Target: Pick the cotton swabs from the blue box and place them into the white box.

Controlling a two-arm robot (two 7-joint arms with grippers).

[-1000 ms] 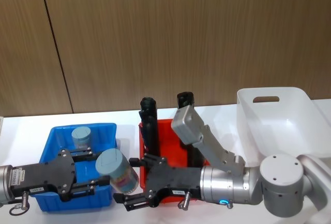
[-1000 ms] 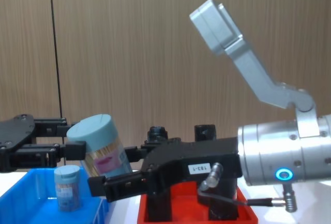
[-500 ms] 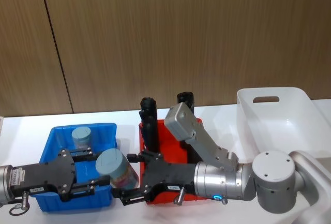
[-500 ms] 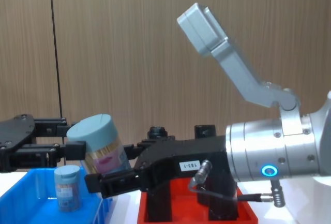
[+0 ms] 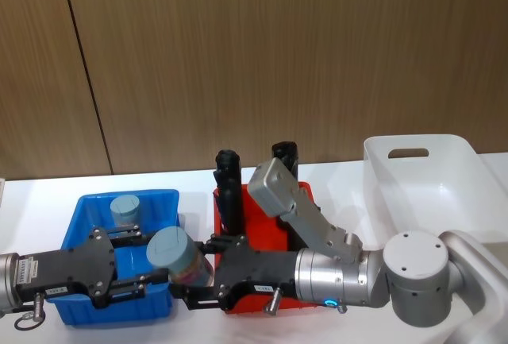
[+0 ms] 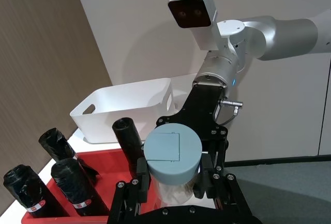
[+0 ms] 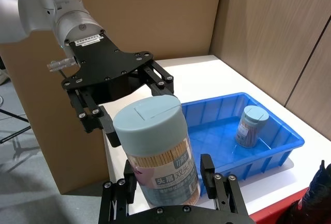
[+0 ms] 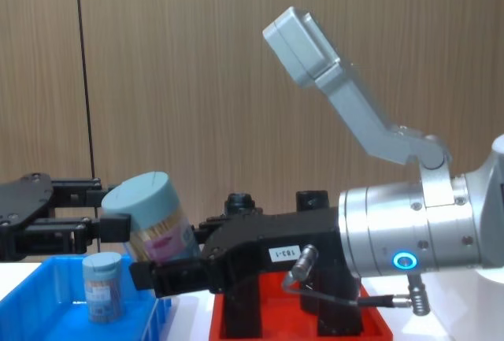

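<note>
Hovering above the near right corner of the blue box [image 5: 79,218], the left end effector [image 5: 153,261] was clamped on a jar of cotton swabs [image 5: 181,260] just under its pale lid, holding it tilted and well clear of the desk [image 5: 36,201]. The right end effector [image 5: 197,271] had reached across in front of the red tray [image 5: 255,197] and its black rolls [image 5: 229,187], jaws spread wide to either side of the jar's lower body, close to it but not yet squeezing, as far as I could judge. It looked like a hand-over: the white box [image 5: 382,175] sat far off on the right, likely beyond the left arm's easy reach, so the jar was offered mid-air with its base left free for the other arm to take. A second jar [image 5: 125,210] stood upright at the back of the blue box, waiting its turn.
</note>
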